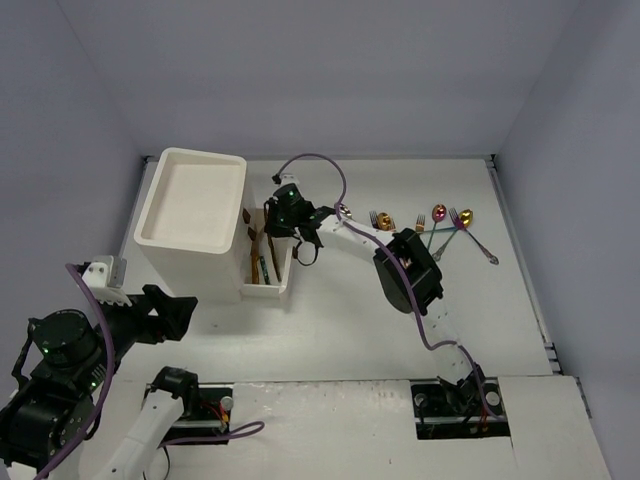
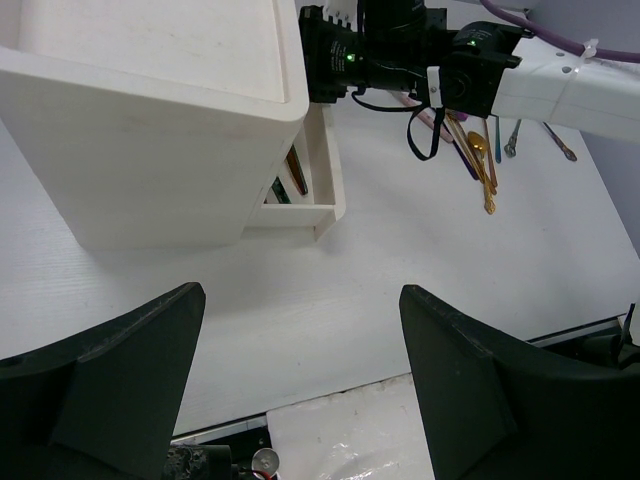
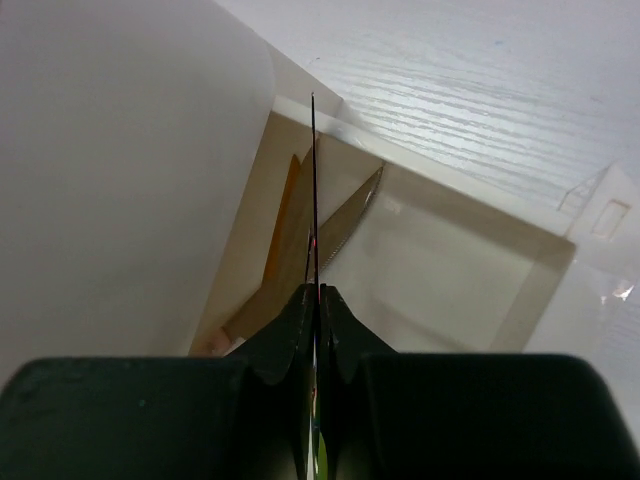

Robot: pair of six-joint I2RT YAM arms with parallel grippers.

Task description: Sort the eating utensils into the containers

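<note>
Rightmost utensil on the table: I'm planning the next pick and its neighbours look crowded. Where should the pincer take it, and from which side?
Take the rightmost utensil by its slim handle, toward the near tip, probably coming straight down with the jaws across it. It lies flat on the table, and that end fans out alone, while its head sits among the other utensils.

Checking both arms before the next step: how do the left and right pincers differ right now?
The left pincer stands wide open and empty; the right pincer is shut on a thin utensil seen edge-on. The left pincer hangs over bare table near the white box; the right pincer is above the open drawer, where other utensils lie. Both are black.
</note>
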